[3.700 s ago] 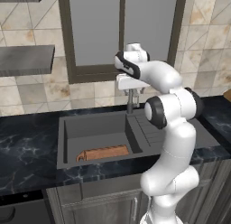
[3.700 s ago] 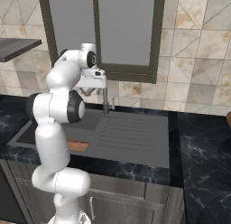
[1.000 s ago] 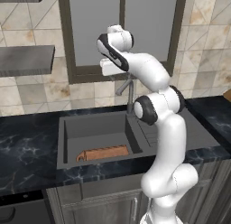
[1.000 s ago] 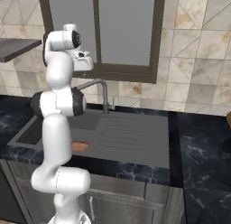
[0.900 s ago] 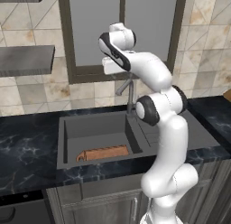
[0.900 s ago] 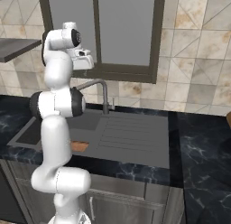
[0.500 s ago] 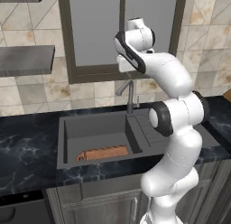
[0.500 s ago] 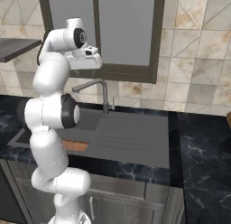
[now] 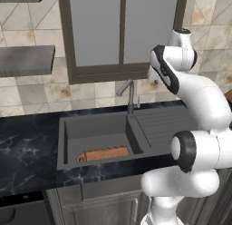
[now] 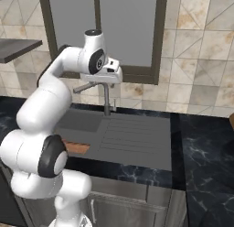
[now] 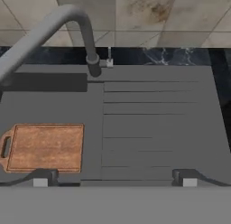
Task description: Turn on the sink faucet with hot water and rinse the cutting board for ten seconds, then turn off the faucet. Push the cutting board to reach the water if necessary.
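Black marbled counter, sink (image 9: pixel 95 129) dry, no water running. Board (image 9: pixel 104 153) lies flat in the basin front, off to the side of the faucet (image 11: pixel 83 29) spout. Gripper (image 11: pixel 113 177) hovers high over the drainboard, jaws wide, empty. Risks: small lever (image 11: pixel 108 60) sits tight against the post, so fingers could clip the spout or swing it to cold; stream may miss the board unless pushed

A dark-framed window (image 9: pixel 121 36) sits in the beige tiled wall (image 10: pixel 201 52) above black marbled countertop (image 9: pixel 27 151).

cutting board (image 10: pixel 77 148) half behind arm
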Controlling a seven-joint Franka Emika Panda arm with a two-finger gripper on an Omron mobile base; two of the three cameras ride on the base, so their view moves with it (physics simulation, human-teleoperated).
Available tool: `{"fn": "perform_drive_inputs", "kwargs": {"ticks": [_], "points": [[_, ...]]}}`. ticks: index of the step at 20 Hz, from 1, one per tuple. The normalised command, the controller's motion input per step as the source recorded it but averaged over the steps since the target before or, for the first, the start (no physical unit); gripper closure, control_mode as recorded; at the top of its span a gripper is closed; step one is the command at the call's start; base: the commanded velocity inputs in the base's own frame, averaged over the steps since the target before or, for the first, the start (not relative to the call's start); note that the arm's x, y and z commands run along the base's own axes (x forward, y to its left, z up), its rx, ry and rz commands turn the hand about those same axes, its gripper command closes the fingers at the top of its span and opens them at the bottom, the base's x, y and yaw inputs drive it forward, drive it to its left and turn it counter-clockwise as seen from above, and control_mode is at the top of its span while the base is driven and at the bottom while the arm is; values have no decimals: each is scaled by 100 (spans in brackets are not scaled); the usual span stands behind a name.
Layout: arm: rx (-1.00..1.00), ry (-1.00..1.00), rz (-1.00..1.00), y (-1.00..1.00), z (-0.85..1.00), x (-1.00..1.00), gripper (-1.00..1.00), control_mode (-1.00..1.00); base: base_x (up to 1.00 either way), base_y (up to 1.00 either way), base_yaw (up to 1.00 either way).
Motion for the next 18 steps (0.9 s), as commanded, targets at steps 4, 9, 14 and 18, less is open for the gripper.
{"fn": "perform_drive_inputs", "kwargs": {"ticks": [4, 9, 14, 18], "points": [[4, -21, 9, -61, -9, -17, -100, -100, 0, 0, 0], [7, -19, 11, -68, -17, 2, -100, -100, 0, 0, 0], [8, -16, 12, -72, -29, 23, -100, -100, 0, 0, 0], [2, -15, 13, -53, -30, 46, -100, -100, 0, 0, 0]]}}
